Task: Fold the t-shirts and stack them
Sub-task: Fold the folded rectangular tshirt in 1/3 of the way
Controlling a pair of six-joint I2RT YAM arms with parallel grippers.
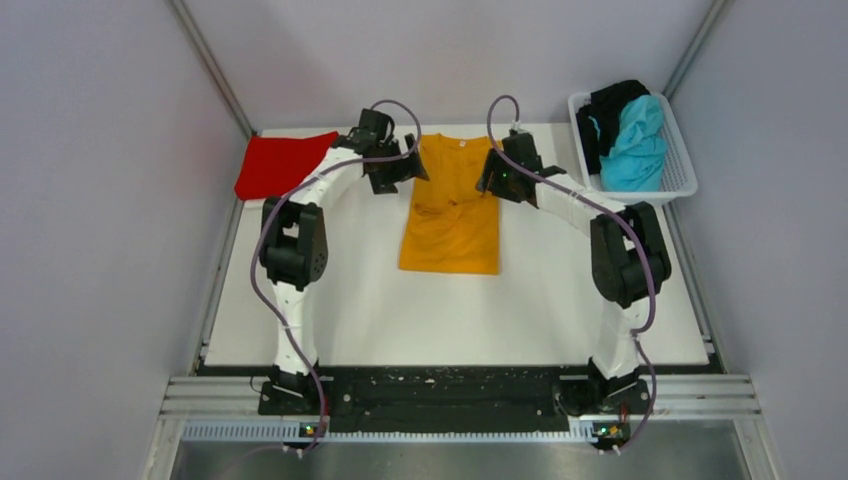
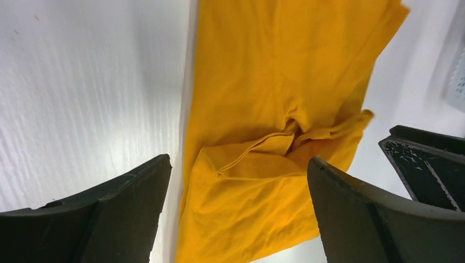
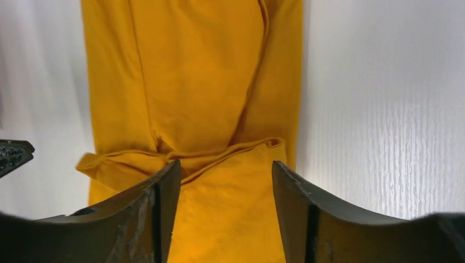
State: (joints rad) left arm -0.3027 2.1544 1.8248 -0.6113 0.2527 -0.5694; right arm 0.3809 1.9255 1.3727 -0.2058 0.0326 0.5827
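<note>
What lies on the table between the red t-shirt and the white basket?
The top view shows the orange-yellow t-shirt, folded narrow, with the left gripper and right gripper open beside its collar end.

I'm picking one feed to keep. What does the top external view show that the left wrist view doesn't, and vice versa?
Only top external: the red t-shirt at the far left of the table, and the basket holding the turquoise t-shirt and black t-shirt. Only left wrist: the folded-in sleeve and its creases up close. Both: the orange-yellow t-shirt on that table.
</note>
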